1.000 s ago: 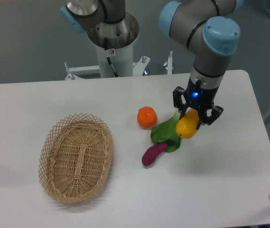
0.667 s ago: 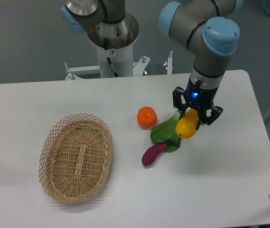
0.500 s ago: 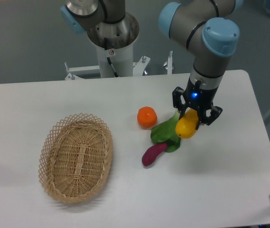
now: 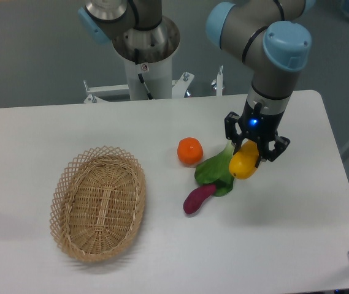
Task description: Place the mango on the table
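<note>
On my screen, far left, a wicker basket (image 4: 99,203) sits on the white desk (image 4: 297,239) with nothing in it that I can see. Moving right, an orange (image 4: 190,150) rests near the middle of the desk. Just beside it lie a green leaf (image 4: 214,171) and, at the leaf's lower edge, a small purple vegetable (image 4: 199,198). Further right is my tool (image 4: 252,153), pointing down from the arm, its two black fingers closed on the mango (image 4: 243,164). The mango hangs tilted between them, its lower end over the right edge of the leaf. It is not touching the leaf or the desk, but hanging well above them.

I judge I am in the carrying or lowering step: the mango is gripped and not yet released. The next move calls for shifting a little to the right, to bare desk away from the leaf, lowering until the fruit rests on the surface, then opening the fingers and lifting straight up so it does not roll.
</note>
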